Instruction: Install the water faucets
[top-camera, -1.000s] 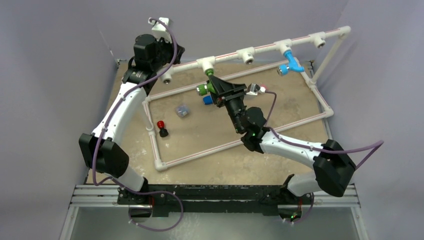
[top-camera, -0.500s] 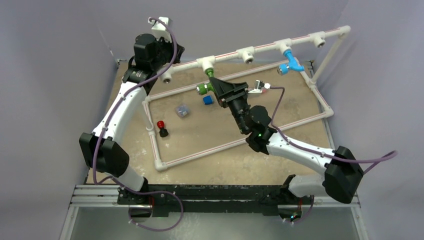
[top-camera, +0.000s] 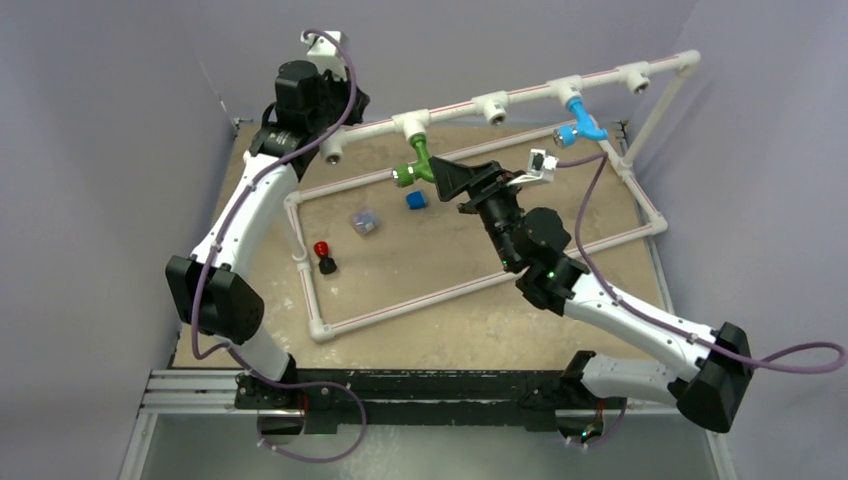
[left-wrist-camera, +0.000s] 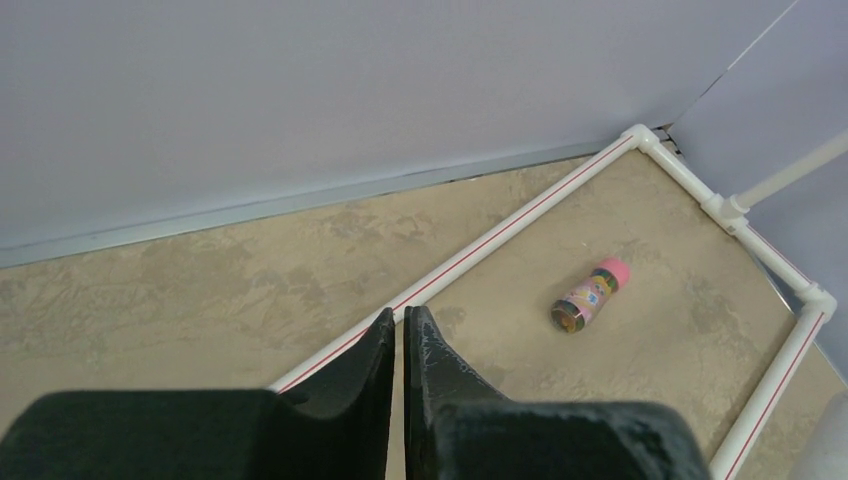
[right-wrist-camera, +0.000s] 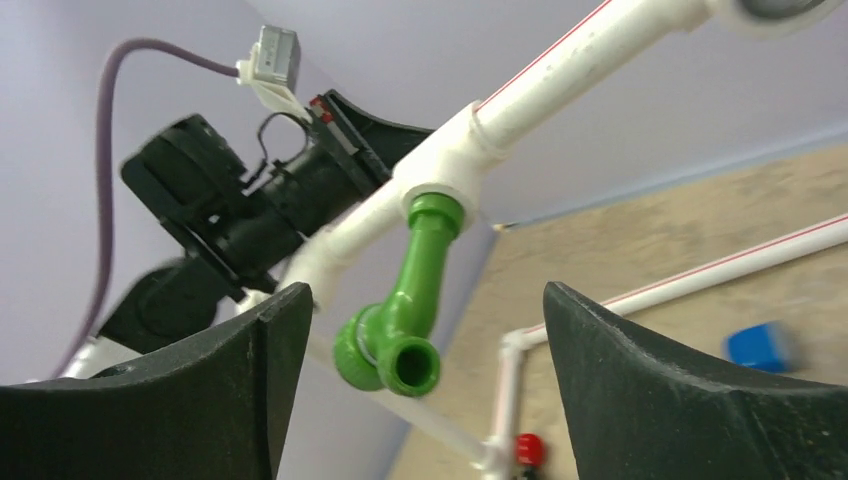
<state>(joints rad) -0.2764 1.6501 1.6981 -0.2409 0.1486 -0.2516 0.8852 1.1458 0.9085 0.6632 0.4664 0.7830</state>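
Right gripper (top-camera: 447, 174) has backed off to the right since a second ago and let go of the green faucet (top-camera: 417, 160). Right arm (top-camera: 620, 315) swung out right with it. Left arm (top-camera: 250, 215) shifted slightly.

Top: 2 faucets, each hanging from a T-fitting on the top rail (top-camera: 455, 108). Green faucet is left of centre, blue faucet (top-camera: 580, 120) further right. On the table (top-camera: 450, 320): 1 blue block (top-camera: 415, 200), 1 red-capped black piece (top-camera: 323, 258), 1 small bluish item (top-camera: 365, 222).

Left wrist: left gripper (left-wrist-camera: 400, 335) has its fingers pressed together, nothing between. 1 pink-capped bottle (left-wrist-camera: 590, 295) lies inside the pipe frame (left-wrist-camera: 500, 245).

Right wrist: fingers (right-wrist-camera: 250, 380) wide apart. Green faucet sits beyond them, released, with its stem up in the T-fitting (right-wrist-camera: 450, 165).
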